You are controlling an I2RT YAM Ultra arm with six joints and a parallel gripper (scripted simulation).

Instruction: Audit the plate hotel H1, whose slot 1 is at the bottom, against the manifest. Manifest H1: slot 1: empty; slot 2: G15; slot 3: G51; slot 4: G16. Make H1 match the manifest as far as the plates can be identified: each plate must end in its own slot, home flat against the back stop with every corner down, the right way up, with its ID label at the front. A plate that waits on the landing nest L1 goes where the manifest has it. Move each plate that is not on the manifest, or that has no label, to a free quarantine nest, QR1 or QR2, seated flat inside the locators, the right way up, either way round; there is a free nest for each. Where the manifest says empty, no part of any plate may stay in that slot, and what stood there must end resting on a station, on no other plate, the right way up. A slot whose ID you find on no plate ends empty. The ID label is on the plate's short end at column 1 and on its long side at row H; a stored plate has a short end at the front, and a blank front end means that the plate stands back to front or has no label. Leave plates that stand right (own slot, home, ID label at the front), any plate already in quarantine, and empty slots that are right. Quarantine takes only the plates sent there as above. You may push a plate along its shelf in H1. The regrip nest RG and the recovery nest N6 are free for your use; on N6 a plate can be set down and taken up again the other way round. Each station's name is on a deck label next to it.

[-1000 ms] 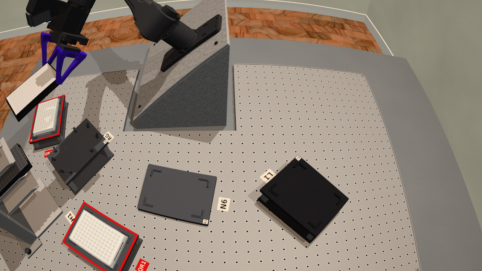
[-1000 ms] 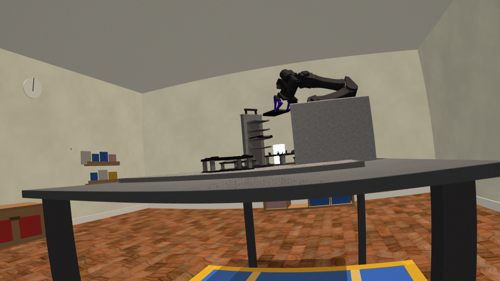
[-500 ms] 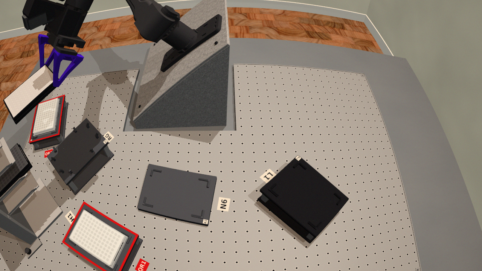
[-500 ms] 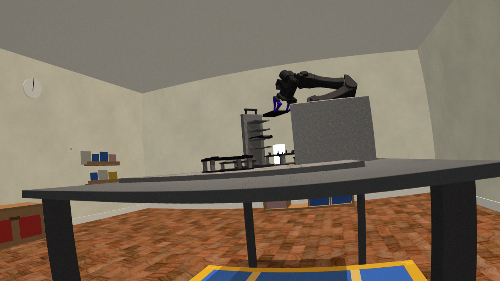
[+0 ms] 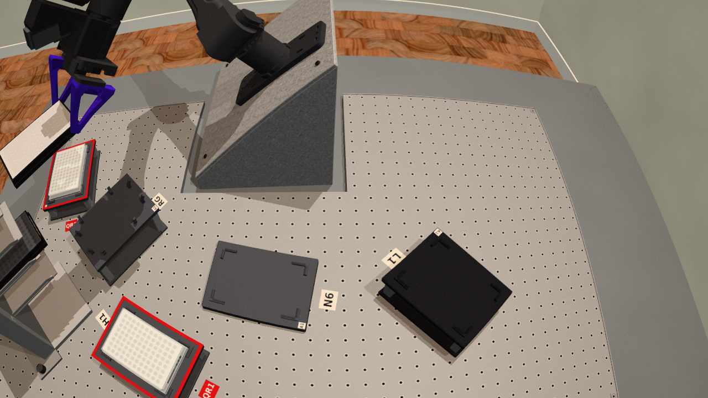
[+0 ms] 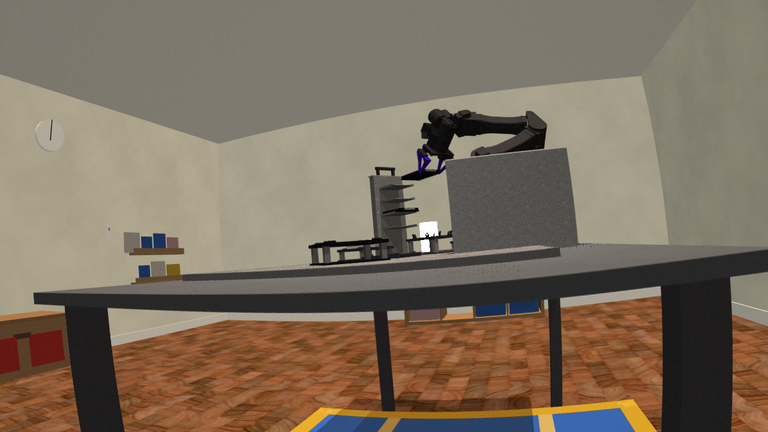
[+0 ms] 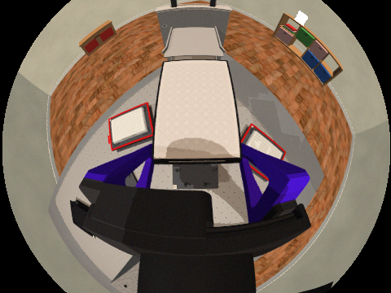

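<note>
My gripper (image 5: 66, 116) (image 6: 431, 169) (image 7: 196, 148) is shut on a pale well plate with a black rim (image 5: 34, 141) (image 6: 417, 174) (image 7: 195, 109), gripping its near short end. It holds the plate level in the air. The plate hotel H1 (image 5: 19, 277) (image 6: 381, 209) (image 7: 192, 28) stands just ahead of the plate's far end, with the plate at about the height of the hotel's top. A dark plate (image 5: 19, 242) (image 6: 399, 210) lies on one lower shelf. The held plate's ID label does not show.
Quarantine nests QR1 and QR2 each hold a white plate, one on QR1 (image 5: 141, 349) (image 7: 130, 127) and one on QR2 (image 5: 68, 170) (image 7: 264, 143). The nests RG (image 5: 116, 225), N6 (image 5: 259, 284) and L1 (image 5: 445, 289) hold nothing. The arm's grey wedge base (image 5: 277, 128) stands at the back.
</note>
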